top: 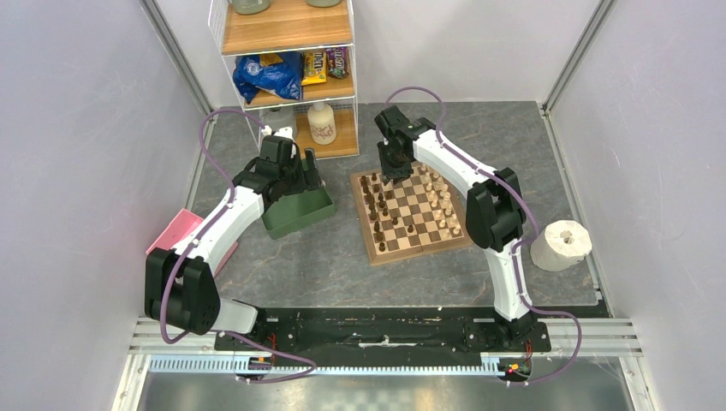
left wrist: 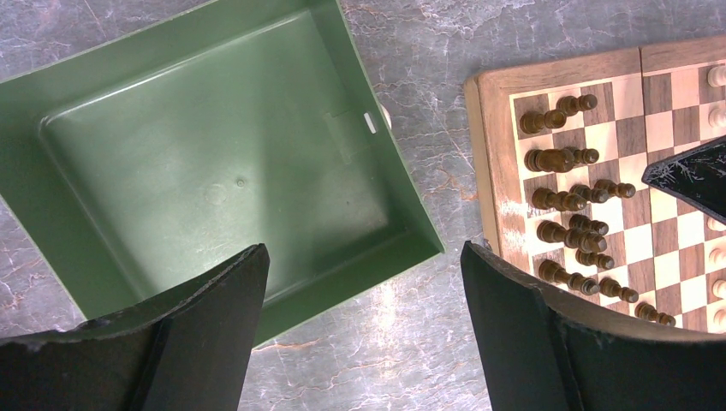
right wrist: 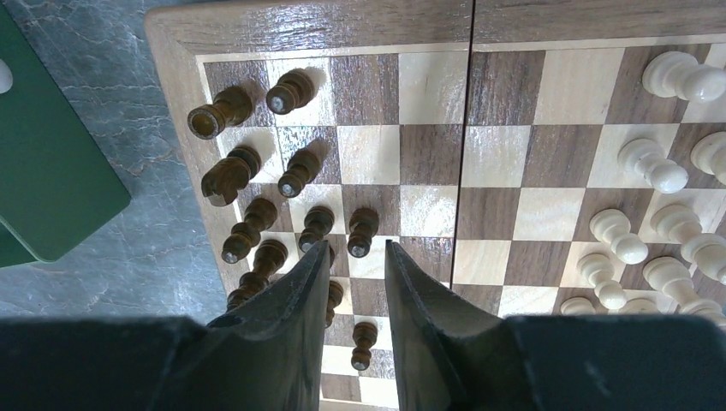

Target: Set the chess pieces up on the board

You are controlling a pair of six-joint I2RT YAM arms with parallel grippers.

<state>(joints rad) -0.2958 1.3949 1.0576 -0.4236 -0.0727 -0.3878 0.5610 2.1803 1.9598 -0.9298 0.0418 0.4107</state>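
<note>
The left tool (left wrist: 360,257) hangs with fingers spread wide; the right tool (right wrist: 355,250), arm stretched forward, points down, fingers narrowly parted.

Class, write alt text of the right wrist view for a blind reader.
The right gripper, jaws slightly apart and empty, hangs over the board. On it, dark pieces stand at picture left and cream pieces at picture right; the corner of a green tray shows at far left.

Pairs white link shells (top: 224,224) with black joints (top: 492,214); carries purple cables (top: 203,137) looping along each arm; ends in matte black tool fingers (left wrist: 514,317), scuffed pale at the edges.
</note>
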